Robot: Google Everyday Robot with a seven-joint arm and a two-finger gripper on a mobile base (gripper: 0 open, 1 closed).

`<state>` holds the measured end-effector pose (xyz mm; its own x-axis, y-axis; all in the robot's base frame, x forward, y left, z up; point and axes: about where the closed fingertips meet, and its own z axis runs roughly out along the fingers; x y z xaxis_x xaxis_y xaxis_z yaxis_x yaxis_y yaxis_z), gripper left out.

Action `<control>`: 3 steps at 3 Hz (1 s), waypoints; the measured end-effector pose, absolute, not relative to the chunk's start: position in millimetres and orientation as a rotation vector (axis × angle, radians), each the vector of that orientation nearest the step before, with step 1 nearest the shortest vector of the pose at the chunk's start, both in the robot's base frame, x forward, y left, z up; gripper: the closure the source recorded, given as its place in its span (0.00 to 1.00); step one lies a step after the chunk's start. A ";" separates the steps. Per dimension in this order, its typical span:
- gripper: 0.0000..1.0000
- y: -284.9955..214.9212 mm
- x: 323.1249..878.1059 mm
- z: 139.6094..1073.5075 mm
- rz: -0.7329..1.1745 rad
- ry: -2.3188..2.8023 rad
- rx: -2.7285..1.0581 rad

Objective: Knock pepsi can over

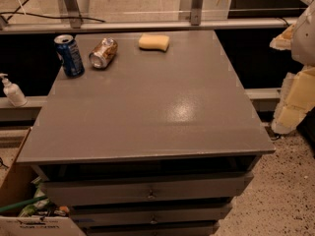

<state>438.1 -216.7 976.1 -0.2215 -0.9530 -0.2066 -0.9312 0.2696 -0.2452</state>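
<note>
Pepsi can (69, 56) stands upright at the far left corner of the grey table (147, 112), well apart from the gripper (295, 100). The gripper hangs off the table's right edge, holds nothing visible, and is open. Gold-brown can (103, 53) lies on its side just beside the pepsi can, yellow sponge (153, 42) further right, pump bottle (12, 90) on the left ledge.

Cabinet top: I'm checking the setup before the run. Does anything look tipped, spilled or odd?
The gold-brown can lies on its side at the back left, beside the upright pepsi can; no spill shows. The sponge lies flat. The gripper hangs beyond the right edge of the cabinet top, touching nothing.
</note>
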 end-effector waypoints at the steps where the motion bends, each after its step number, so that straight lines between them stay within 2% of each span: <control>1: 0.00 -216.7 438.1 976.1 -0.098 2.232 -1.725; 2: 0.00 -206.6 437.0 968.1 0.010 2.217 -1.675; 3: 0.00 -178.3 435.6 949.0 0.223 2.180 -1.538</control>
<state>435.6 -178.3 949.0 -0.2692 -0.8485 -0.4555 -0.9232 0.3620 -0.1288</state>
